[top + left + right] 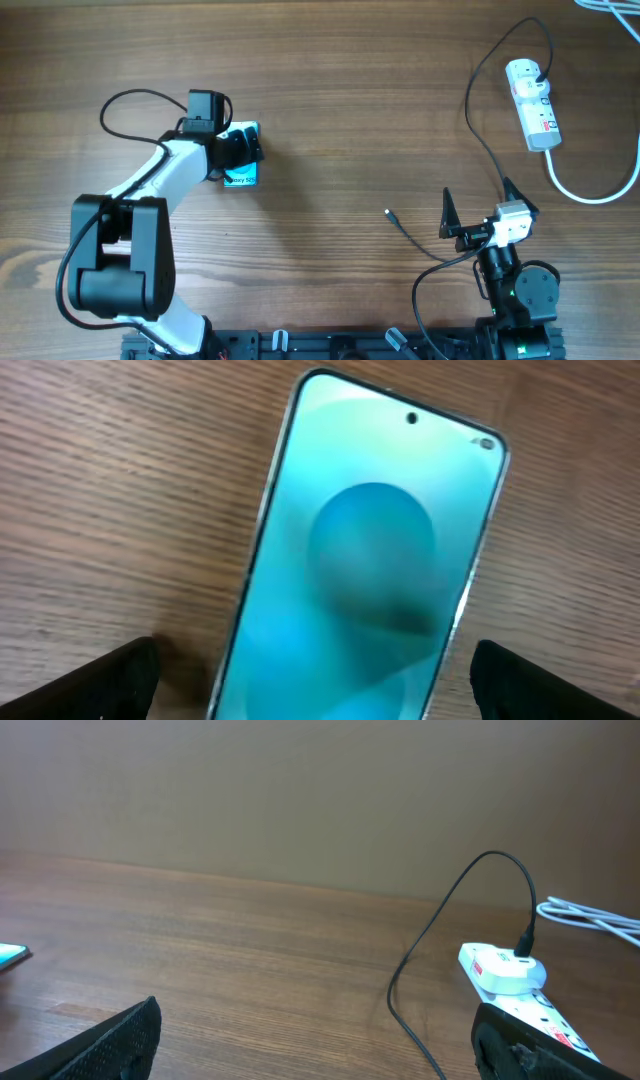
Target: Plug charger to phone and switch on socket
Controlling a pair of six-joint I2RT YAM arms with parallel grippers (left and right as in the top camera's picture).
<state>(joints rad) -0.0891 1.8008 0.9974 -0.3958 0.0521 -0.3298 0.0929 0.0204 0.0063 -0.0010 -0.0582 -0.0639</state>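
Note:
The phone (360, 560) lies flat on the wooden table with its teal screen up. My left gripper (320, 695) hovers open just above it, one black finger on each side of its lower half. From overhead both the phone's ends show around my left gripper (240, 150). The charger (470, 110), a thin black cable, runs from the white socket (532, 105) at the back right. Its dark tip (388, 212) lies loose mid-table. My right gripper (482, 205) stands open and empty near the cable. Its wrist view shows the socket (520, 982) and charger cable (440, 910) ahead.
A thick white cord (590, 190) curls from the socket toward the right edge and shows as the white cord (590, 915) behind the strip. The arm bases stand along the front edge. A plain wall rises behind the table.

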